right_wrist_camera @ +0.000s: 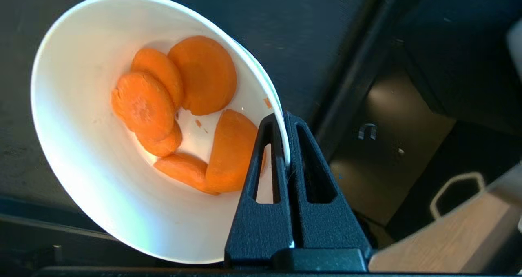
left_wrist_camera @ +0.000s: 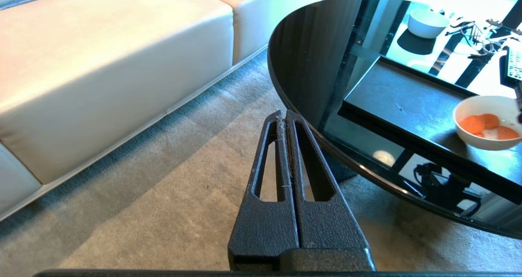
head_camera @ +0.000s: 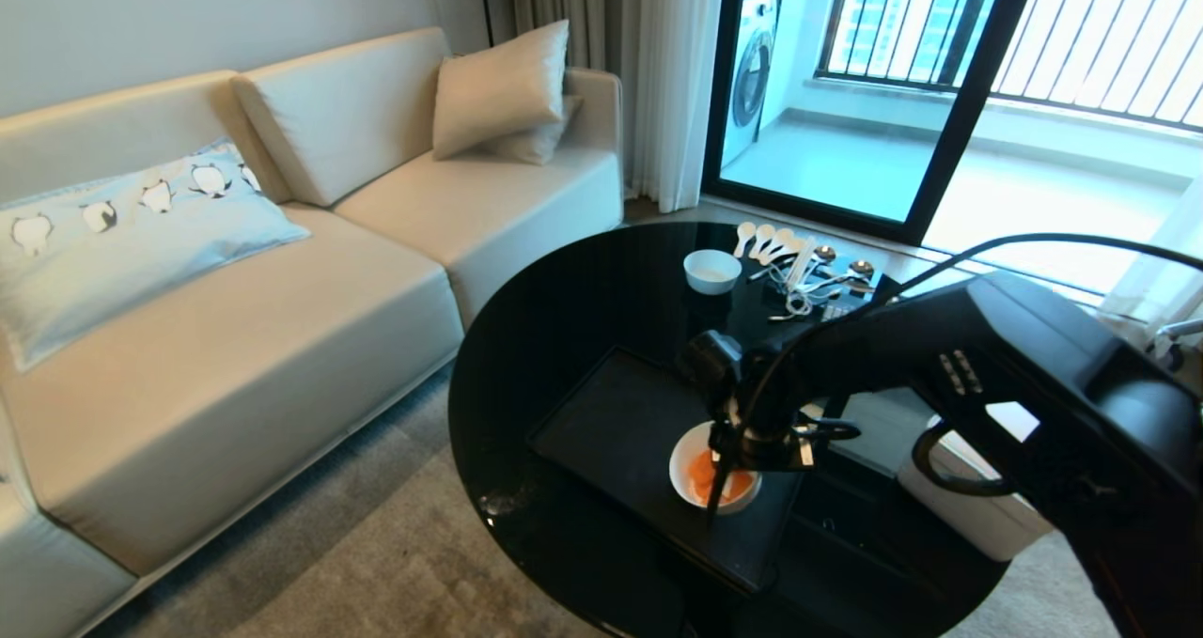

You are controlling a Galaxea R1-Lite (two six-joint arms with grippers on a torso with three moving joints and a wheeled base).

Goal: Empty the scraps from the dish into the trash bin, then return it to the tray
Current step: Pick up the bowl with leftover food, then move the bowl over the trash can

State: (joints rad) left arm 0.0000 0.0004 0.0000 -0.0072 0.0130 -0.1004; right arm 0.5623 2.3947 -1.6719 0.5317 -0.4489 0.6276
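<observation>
The right gripper (right_wrist_camera: 285, 124) is pinching the rim of the dish (right_wrist_camera: 94, 154), one finger inside the wall and the other outside, the jaws pressed tight on the thin white edge. The scraps (right_wrist_camera: 179, 109), several orange carrot slices, are lying overlapped in the bottom of the dish. In the head view the dish (head_camera: 686, 483) is sitting on the near right part of the tray (head_camera: 611, 422), with the right gripper (head_camera: 719, 497) reaching down onto its near rim from the black arm crossing in from the right. The tray is resting on the glossy round table (head_camera: 526, 356). The left gripper (left_wrist_camera: 285, 118) is hanging over the grey carpet (left_wrist_camera: 163, 195) beside the table's edge, its jaws pressed together on nothing. At the right edge of the table a white boxy container (head_camera: 977, 516) is standing on the tabletop. Farther back on the table a smaller white bowl (head_camera: 711, 271) is sitting near a cluster of spoons (head_camera: 799, 262). Beyond, the cream sofa (head_camera: 282, 319) is lining the wall.
</observation>
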